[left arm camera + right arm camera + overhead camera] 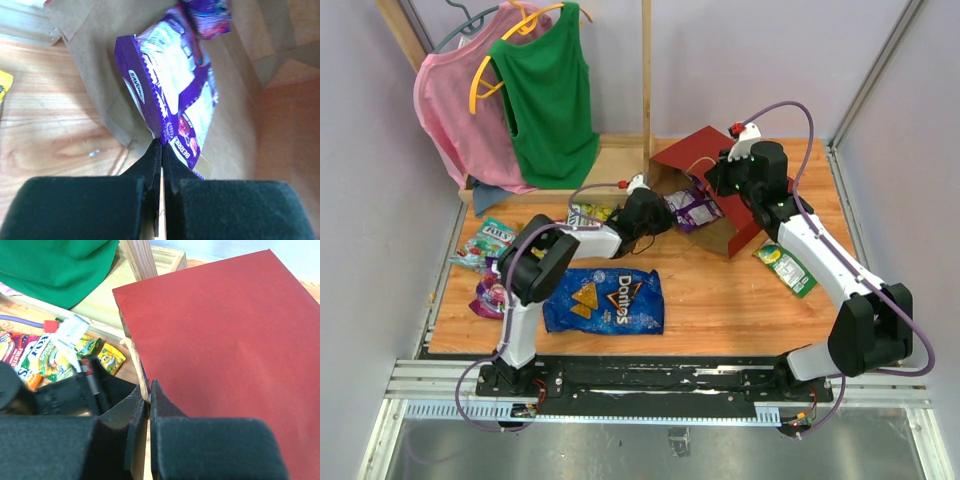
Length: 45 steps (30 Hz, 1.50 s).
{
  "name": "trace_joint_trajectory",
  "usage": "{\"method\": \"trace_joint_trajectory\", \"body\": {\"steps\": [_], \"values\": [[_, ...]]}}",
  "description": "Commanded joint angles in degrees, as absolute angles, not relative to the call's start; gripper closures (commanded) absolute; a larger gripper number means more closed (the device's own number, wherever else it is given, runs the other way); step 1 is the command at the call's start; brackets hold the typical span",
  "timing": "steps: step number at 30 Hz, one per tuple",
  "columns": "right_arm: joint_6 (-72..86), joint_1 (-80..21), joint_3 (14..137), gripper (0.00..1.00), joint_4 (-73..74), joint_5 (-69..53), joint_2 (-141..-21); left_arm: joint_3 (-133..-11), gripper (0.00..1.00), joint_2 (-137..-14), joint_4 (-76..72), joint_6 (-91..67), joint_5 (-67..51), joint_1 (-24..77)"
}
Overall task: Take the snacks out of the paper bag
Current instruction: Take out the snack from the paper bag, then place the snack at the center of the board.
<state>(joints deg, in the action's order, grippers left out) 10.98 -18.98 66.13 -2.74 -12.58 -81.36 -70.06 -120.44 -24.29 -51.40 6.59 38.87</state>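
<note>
The red paper bag [705, 155] lies on its side at the back of the table, its brown mouth facing left. My left gripper [161, 145] reaches into that mouth and is shut on the corner of a purple snack packet [170, 85]. A second purple packet [207, 15] lies deeper inside. My right gripper [149, 392] is shut on the bag's upper rim beside its twisted handle [133, 356], with the red outside [225, 340] to its right. The blue Doritos bag [605, 300] lies flat on the table in front of the left arm.
A green packet [786, 267] lies right of the bag. More packets lie at the left: green [490, 238], purple-red [488, 296], yellow [590, 212]. Pink and green shirts [548, 95] hang on a wooden rack [646, 80] behind. Walls close in on the left and right.
</note>
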Motion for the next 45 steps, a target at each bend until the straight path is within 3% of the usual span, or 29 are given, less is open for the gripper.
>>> {"method": "trace_joint_trajectory", "body": {"steps": [1,18,28,35,45], "values": [[10.75,-18.81,65.8,0.96,-4.12,-12.45,-81.49,-65.86,1.0,-110.32,-27.22,-45.05,4.38,39.2],[11.31,-18.76,65.37,0.96,-4.95,-12.47,-80.73,-51.23,1.0,-71.34,-15.44,-34.29,5.5,39.13],[12.23,-18.72,65.24,0.96,-5.61,-13.27,-81.12,-51.62,0.99,-59.05,-3.03,-27.09,-2.05,39.29],[13.41,-18.72,65.33,0.96,-6.29,-14.64,-82.04,-50.26,0.99,-60.28,2.79,-22.65,0.37,47.93],[13.34,-18.77,65.39,0.96,-6.1,-14.73,-82.3,-60.05,0.99,-78.81,10.75,-16.25,5.34,59.88]]}}
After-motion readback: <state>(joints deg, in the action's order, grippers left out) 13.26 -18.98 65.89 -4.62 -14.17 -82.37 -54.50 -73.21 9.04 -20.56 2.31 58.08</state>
